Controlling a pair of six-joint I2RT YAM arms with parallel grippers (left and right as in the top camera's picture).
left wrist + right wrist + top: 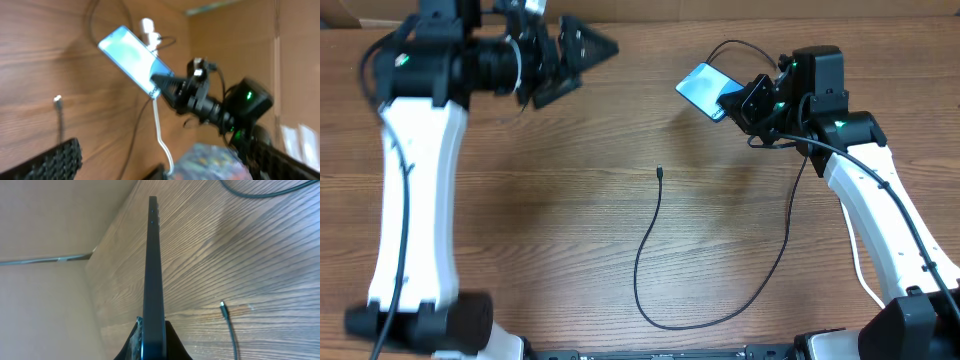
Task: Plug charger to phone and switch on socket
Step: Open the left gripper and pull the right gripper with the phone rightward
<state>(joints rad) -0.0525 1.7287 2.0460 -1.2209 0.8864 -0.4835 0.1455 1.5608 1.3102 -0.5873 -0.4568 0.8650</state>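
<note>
Black cable is what I am watching: the charger (655, 260) lies loose on the wooden tabletop (570, 220), its small connector tip (660, 172) resting flat, below and to the left of my right pincer (738, 100) in the overhead view, apart from it and touching nothing else. That right pincer is clamped on the phone (704, 90), holding it lifted edge-on; from the right wrist view I see only the thin black edge of the phone running straight away from the fingers, its long axis pointing out ahead of the pincer, with the connector tip down on the wood to the right of that edge. My left pincer (582, 52) hangs high across the tabletop with its jaws spread wide and nothing between them, well apart from the tip; its long fingers point toward the phone. The right arm is nearer the tip but busy, so I judge the free left arm should fetch the connector and bring it to the phone's exposed end. The socket (148, 31) shows only as a blurred white shape beyond the phone. The lit blue screen carries no writing that I can read here.
</note>
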